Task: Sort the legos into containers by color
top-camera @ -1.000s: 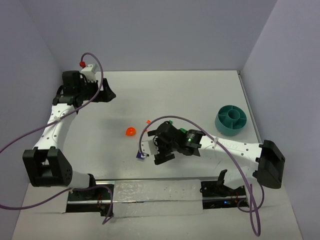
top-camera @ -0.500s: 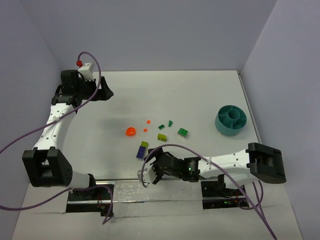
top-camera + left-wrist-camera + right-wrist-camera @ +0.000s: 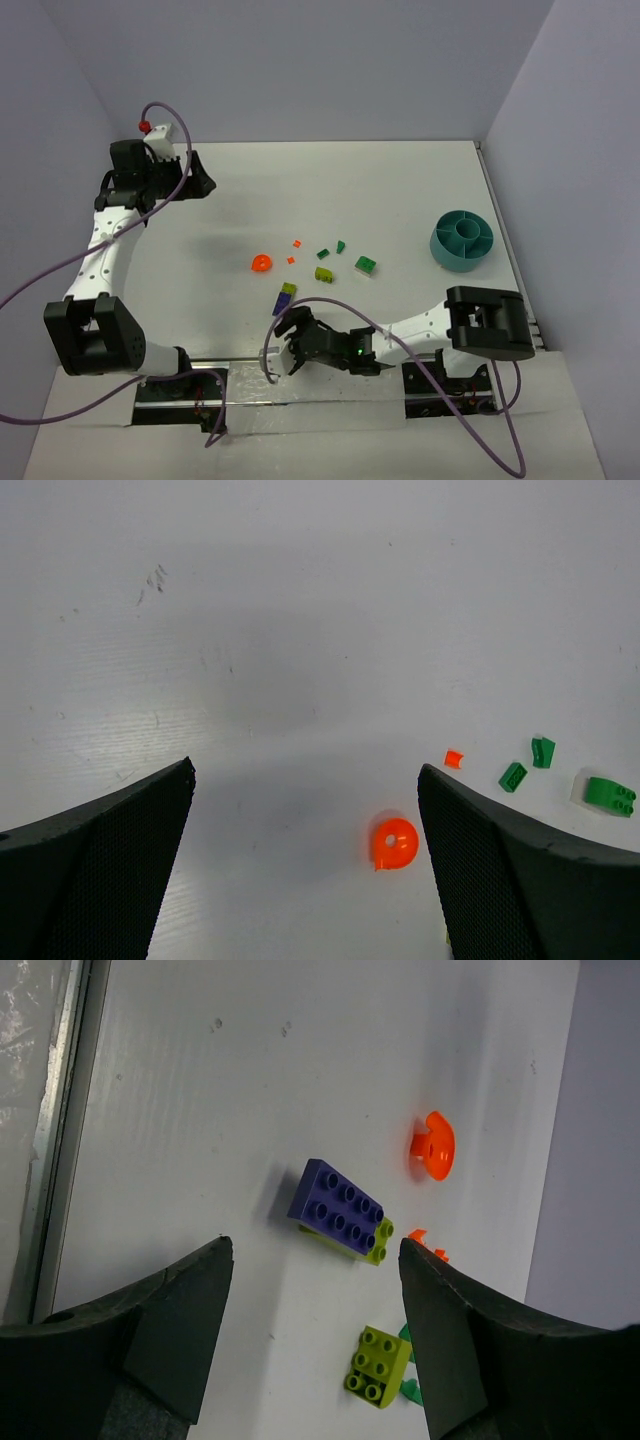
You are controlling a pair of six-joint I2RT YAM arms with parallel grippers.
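A: Container first?
B: One teal bowl [image 3: 462,240], round smooth plastic, with a centre cup and dividing walls. All I make out inside is teal. It sits by the right edge of the bench [image 3: 400,180], well apart from the bricks.

A: Where are the legos?
B: Loose mid-bench. The orange-red round piece [image 3: 260,264] is leftmost. The purple brick [image 3: 340,1207] is studded and stacked on a lime plate [image 3: 381,1239]. A lime brick [image 3: 378,1363] with six studs is just beside that. A green brick [image 3: 366,265] and two dark green bits [image 3: 323,253] lie further right, and two tiny orange bits [image 3: 296,243] are near them.

A: Hands?
B: The left hand [image 3: 305,860] is released at the far left corner, with bare bench and the orange-red round piece in view between its textured black fingers [image 3: 110,870]. The right hand [image 3: 315,1350] is low at the near edge by the metal rail [image 3: 60,1110]. Its jaws are apart, gripping nothing, and the purple brick lies ahead of them.

A: Room?
B: There is wide white matte bench behind the bricks, and walls close on the left, back and right.
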